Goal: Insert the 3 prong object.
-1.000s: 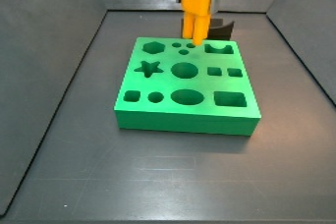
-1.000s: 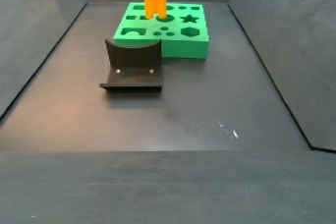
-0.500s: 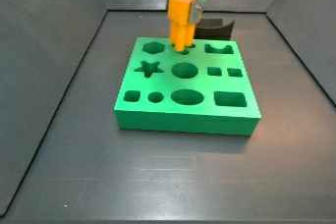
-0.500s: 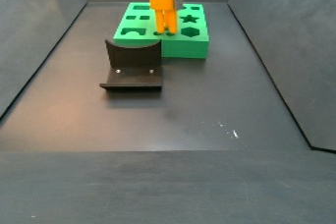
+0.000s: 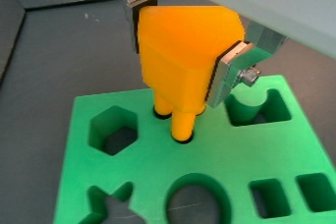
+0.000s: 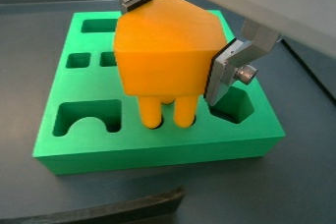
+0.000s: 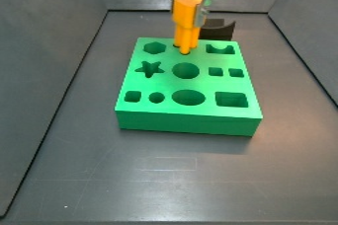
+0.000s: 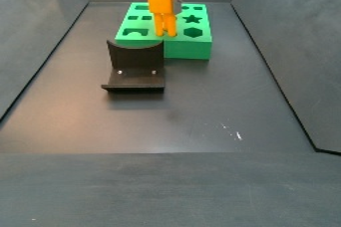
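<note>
My gripper (image 5: 184, 43) is shut on the 3 prong object (image 5: 178, 85), a bright orange blocky piece with narrow prongs pointing down. It holds the piece upright over the far part of the green board (image 5: 302, 149). The prong tips reach the small round holes (image 5: 180, 136) in the board and look just entered. Both wrist views show the silver fingers (image 6: 231, 63) pressed against the piece's sides (image 6: 164, 56). In both side views the piece (image 7: 187, 24) (image 8: 163, 10) stands on the board (image 7: 185, 106) (image 8: 202, 44) under the gripper (image 7: 191, 2).
The board has several other shaped holes: a star (image 7: 149, 69), a hexagon (image 5: 114, 130), ovals and squares. The dark fixture (image 8: 134, 67) stands on the floor beside the board and shows behind it in a side view (image 7: 219, 28). Grey walls ring the floor.
The gripper has carried the orange piece sideways over the board and lowered it, so the prongs now meet the small holes.
</note>
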Tool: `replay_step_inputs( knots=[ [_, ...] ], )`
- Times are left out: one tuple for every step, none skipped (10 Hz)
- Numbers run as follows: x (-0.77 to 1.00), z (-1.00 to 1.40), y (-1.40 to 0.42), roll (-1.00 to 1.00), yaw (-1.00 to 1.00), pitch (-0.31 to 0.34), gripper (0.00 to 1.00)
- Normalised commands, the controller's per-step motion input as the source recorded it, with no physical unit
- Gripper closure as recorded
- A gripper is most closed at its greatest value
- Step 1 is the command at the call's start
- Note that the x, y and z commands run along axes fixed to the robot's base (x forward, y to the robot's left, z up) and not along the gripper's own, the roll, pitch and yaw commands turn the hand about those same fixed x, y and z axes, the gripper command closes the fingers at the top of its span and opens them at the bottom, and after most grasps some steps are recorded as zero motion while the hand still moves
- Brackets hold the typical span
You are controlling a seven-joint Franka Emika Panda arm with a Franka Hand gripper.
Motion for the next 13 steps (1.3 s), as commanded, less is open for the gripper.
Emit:
replay_step_inputs(
  knots=[
    [0.00, -0.43, -0.03, 0.00, 0.06, -0.113, 1.00],
    [-0.27, -0.39, -0.19, 0.06, 0.28, -0.181, 1.00],
    [-0.32, -0.34, -0.29, 0.06, 0.37, -0.200, 1.00],
    [-0.29, -0.34, -0.29, 0.05, 0.39, -0.187, 1.00],
    [-0.26, -0.39, -0.23, 0.05, 0.31, -0.209, 1.00],
    [-0.11, -0.40, -0.20, 0.07, 0.15, -0.189, 1.00],
    [0.01, -0.39, -0.15, 0.13, 0.00, -0.044, 1.00],
    [0.00, -0.47, -0.07, 0.14, -0.06, -0.049, 1.00],
    [0.00, -0.47, -0.17, 0.35, -0.01, -0.010, 1.00],
    [0.15, -0.44, -0.14, 0.35, -0.01, 0.046, 1.00],
    [0.04, -0.43, -0.05, 0.19, 0.00, 0.000, 1.00],
    [0.00, -0.06, 0.02, -0.06, 0.00, -0.090, 1.00],
    [0.00, 0.00, -0.04, 0.04, 0.00, 0.003, 1.00]
  ],
)
